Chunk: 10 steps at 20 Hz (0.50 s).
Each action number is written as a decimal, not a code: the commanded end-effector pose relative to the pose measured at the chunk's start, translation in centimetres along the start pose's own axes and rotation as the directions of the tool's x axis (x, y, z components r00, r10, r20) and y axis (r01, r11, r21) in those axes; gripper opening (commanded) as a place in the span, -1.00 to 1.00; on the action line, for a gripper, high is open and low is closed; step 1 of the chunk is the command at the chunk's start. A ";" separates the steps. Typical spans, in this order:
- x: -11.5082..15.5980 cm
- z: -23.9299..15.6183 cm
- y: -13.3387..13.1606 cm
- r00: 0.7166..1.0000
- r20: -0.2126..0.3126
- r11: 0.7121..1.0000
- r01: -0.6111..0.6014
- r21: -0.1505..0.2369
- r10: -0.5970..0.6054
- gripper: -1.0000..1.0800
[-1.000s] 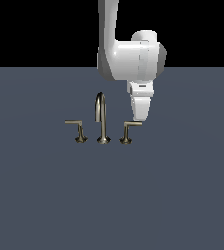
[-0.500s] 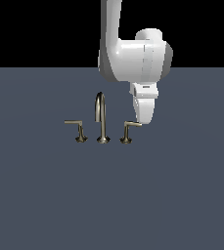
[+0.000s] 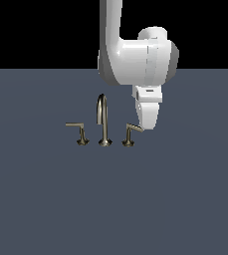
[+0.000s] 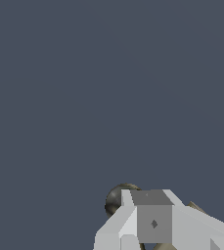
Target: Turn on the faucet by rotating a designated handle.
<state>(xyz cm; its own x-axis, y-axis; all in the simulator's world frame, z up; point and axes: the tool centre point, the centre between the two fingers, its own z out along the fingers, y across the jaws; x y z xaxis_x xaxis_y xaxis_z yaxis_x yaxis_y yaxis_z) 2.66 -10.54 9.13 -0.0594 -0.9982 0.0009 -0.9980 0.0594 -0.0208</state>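
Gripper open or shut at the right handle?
Cannot tell. The gripper sits at the tip of the handle in the exterior view, and the wrist view shows only grey blocks and part of the faucet; no gap visible.

A flat slate-grey floor (image 3: 46, 199) carries the faucet (image 3: 103, 122) near the middle of the view: arched spout centred, with a lever handle standing on either side.

Faucet (image 3: 103, 122): dull brass-grey metal, faint sheen. Arm (image 3: 135, 60): smooth white, likely plastic. Floor (image 3: 113, 199): matt slate-grey.

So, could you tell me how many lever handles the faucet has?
2: the left-hand lever on the exterior view's left of the spout, the handle on its right, beside the gripper.
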 end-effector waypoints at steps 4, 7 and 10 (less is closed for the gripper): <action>-0.3 0.0 2.5 1.000 0.001 1.000 -0.001 -0.019 0.001 -1.00; 0.2 0.0 2.2 1.000 -0.001 1.000 -0.008 -0.011 0.008 -1.00; -1.0 0.0 3.0 1.000 -0.001 1.000 -0.006 -0.014 0.006 -1.00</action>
<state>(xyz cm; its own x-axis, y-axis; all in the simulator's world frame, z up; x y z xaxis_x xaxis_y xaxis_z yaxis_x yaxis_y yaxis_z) 0.05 -10.35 9.09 -0.0737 -0.9973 0.0039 -0.9972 0.0737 -0.0103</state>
